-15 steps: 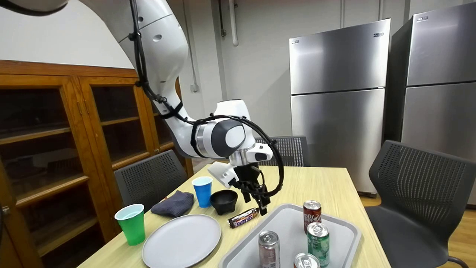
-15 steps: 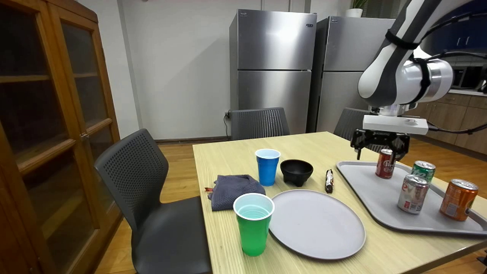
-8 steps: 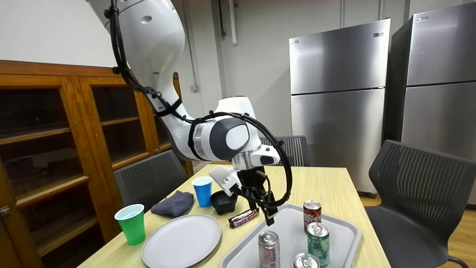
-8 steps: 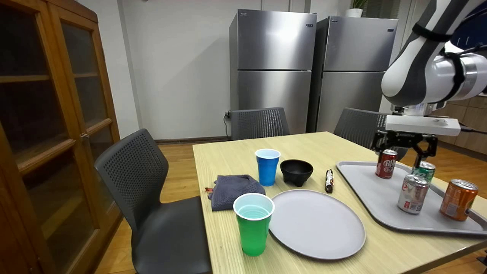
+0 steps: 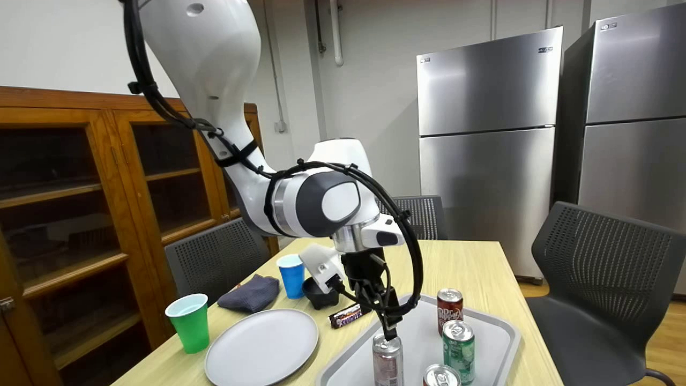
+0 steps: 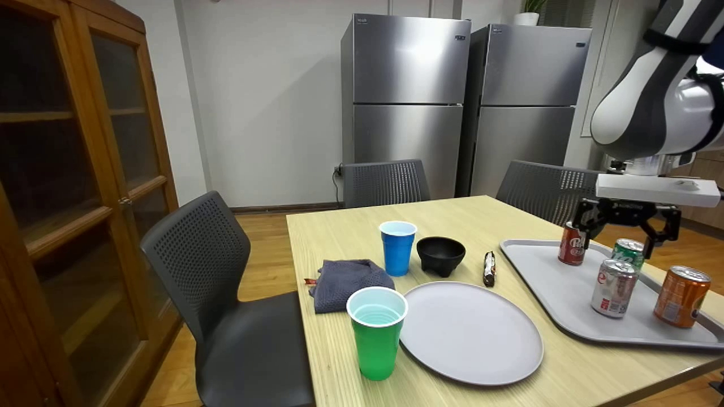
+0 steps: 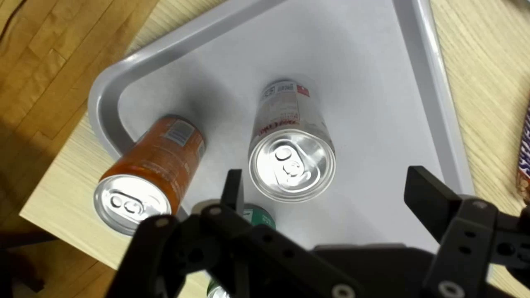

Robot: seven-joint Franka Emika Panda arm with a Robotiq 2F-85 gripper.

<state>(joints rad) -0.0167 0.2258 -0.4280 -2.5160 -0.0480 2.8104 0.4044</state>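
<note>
Standing apart, black fingers [image 7: 430,203] hang near the silver cylindrical metal can [image 7: 292,142], probably slick and dentable, best held mid-body.

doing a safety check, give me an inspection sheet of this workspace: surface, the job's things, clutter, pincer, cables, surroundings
Surface: light wood table, bearing a gray tray
Job's things: silver can, upright on the tray
Clutter: orange can, green can and Dr Pepper can on the tray; plate, green cup, blue cup, black bowl, Snickers bar and cloth on the table
Pincer: open, above the silver can, holding nothing
Cables: bundled, tied along the arm, looping wide near its end
Surroundings: chairs, two fridges, wooden cabinet
</note>
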